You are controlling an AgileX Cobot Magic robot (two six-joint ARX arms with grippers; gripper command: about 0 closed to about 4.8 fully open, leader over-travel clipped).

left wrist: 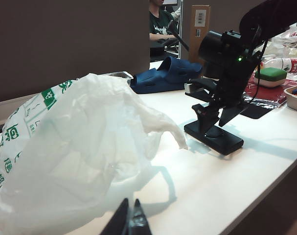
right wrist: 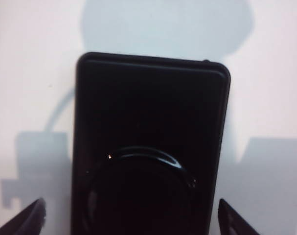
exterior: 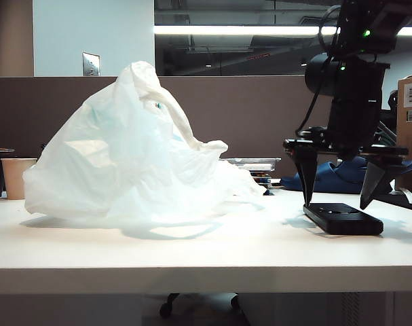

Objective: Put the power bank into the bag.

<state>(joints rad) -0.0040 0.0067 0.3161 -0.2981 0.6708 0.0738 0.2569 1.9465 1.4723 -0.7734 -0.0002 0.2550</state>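
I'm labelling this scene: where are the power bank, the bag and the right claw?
power bank (exterior: 343,219), exterior view, its top face.
bag (exterior: 124,163), exterior view, its crumpled front.
right claw (exterior: 341,198), exterior view, midway between its open fingertips, above the power bank.

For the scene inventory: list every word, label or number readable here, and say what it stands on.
Bag: green printed characters, too blurred to read.
Cardboard box: white barcode label, too small to read.
Bottle: red label, unreadable.
Power bank: no text visible.

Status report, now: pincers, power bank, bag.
Right pincer open, straddling power bank flat on table. Left pincer shut, empty, near bag. Bag slumped beside it; nothing between.
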